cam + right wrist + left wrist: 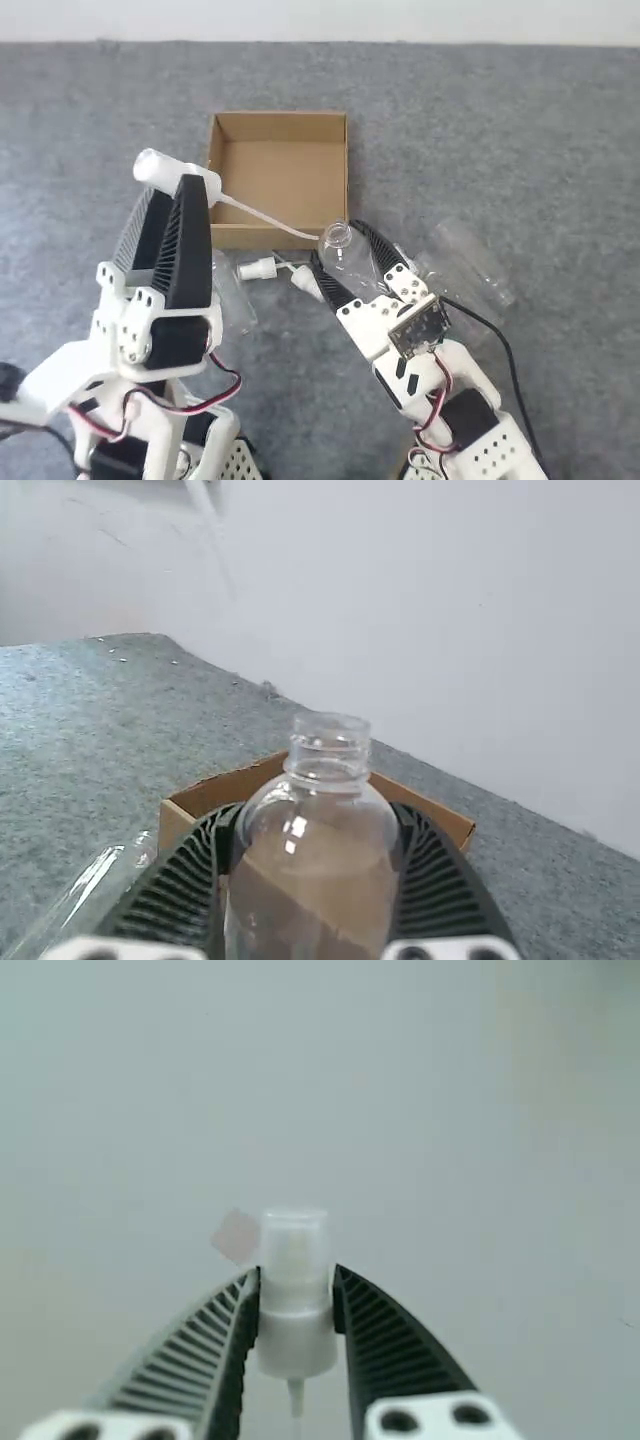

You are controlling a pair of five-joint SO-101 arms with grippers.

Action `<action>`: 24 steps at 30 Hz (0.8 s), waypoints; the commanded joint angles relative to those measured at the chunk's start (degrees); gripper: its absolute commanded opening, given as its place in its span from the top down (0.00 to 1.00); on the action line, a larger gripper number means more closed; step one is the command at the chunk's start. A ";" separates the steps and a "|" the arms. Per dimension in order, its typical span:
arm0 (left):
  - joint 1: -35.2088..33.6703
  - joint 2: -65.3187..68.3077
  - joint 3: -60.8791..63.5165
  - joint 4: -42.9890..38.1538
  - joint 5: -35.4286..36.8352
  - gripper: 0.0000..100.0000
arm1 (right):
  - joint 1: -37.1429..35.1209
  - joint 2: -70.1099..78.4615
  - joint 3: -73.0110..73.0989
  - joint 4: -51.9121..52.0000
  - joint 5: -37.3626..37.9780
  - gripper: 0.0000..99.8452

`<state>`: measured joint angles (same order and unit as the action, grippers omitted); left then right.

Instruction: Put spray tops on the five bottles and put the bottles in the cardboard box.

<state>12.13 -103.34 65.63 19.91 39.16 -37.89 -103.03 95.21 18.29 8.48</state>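
Note:
My left gripper [178, 188] is shut on a white spray top [172, 174], held raised over the left edge of the cardboard box [278, 117]. Its thin dip tube [268, 220] slants down to the right and ends right beside the open mouth of a clear bottle [338, 238]. My right gripper [342, 250] is shut on that bottle and holds it just in front of the box. The left wrist view has the spray top [293, 1290] clamped between the fingers [225, 1335]. In the right wrist view the bottle [315, 860] stands neck up, with the box [195, 798] behind it.
Two loose spray tops [258, 268] [301, 279] lie on the grey carpet in front of the box. Clear bottles lie on their sides to the right [470, 260] and under the left arm [235, 298]. One bottle [85, 890] lies beside my right gripper.

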 commanded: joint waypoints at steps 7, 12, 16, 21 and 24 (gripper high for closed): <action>0.53 -0.44 1.19 0.00 -0.44 0.99 | -0.57 -0.84 1.23 0.22 0.97 0.97; 0.53 -0.44 4.35 -4.57 -0.53 0.99 | -0.57 -0.92 1.23 0.22 0.97 0.97; 0.62 -0.44 5.85 -6.15 -0.35 0.99 | -0.57 -0.92 1.23 0.22 0.97 0.97; 1.85 -0.35 6.02 -6.15 -0.35 0.99 | -0.66 -0.92 1.23 0.22 0.97 0.97; 3.69 -0.35 6.11 -6.07 -0.44 0.99 | -1.80 -0.84 1.23 0.22 0.97 0.97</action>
<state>14.51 -103.34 72.04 15.60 39.16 -37.80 -103.03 95.21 18.29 8.66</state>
